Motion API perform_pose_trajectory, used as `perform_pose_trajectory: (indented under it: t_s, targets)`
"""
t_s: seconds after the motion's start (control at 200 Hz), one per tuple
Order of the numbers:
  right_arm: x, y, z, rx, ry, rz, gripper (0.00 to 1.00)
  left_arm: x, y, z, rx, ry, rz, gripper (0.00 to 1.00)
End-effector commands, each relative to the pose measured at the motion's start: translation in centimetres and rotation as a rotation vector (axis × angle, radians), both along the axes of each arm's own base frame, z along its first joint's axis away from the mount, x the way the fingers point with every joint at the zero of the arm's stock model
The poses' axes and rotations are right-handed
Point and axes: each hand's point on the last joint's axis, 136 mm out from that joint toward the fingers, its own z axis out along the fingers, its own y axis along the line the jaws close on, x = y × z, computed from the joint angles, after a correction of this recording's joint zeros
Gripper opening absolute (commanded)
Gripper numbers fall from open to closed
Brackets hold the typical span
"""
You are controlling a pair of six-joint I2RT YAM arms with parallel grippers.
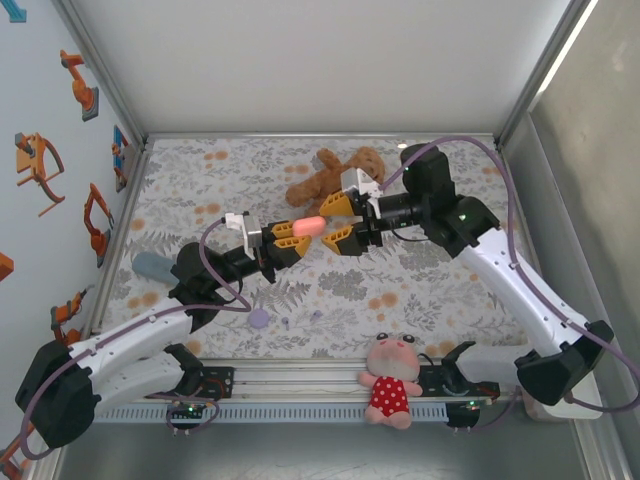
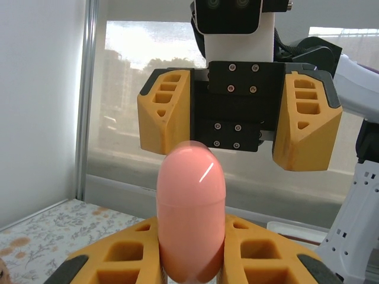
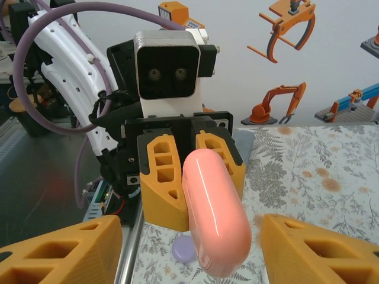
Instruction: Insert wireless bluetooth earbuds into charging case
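My left gripper is shut on the lower end of a glossy pink capsule-shaped case. It holds the case above the middle of the floral table, with the rounded free end pointing at my right gripper. That gripper is open. Its orange fingers stand on either side of the case's free end, and a gap shows on both sides. The case looks closed, with a seam around its middle. The earbuds are out of view.
A small lavender disc lies on the table under the arms, near the front rail. A blue-grey oblong object sits at the left edge. A brown teddy bear lies behind the grippers, and a pink doll in a red dress is at the front.
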Motion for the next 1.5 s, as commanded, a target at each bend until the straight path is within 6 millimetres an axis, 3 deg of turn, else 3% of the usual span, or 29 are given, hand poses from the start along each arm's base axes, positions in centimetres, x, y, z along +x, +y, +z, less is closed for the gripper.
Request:
perform_pose_trajectory:
  t_s: [0.0, 0.406, 0.896, 1.272, 1.497]
  targets:
    - [-0.6, 0.3, 0.8, 0.017, 0.002, 0.043, 0.61, -0.9, 0.3, 0.8, -0.014, -0.053, -0.017, 0.15]
    - [-0.4, 1.3, -0.4, -0.017, 0.06, 0.069, 0.48, -0.7, 0.1, 0.8, -0.012, -0.048, -0.017, 0.15]
    - [-0.4, 1.4, -0.6, -0.017, 0.104, 0.057, 0.23, -0.5, 0.0, 0.8, -0.015, -0.041, -0.012, 0.16]
    - [0.0, 0.9, -1.0, -0.013, 0.087, -0.021, 0.17, -0.2, 0.3, 0.4, -0.016, -0.035, 0.014, 0.38]
    - [1.9, 0.1, -3.1, -0.075, 0.07, -0.173, 0.16, 0.1, 1.2, -0.6, 0.004, -0.021, 0.077, 0.45]
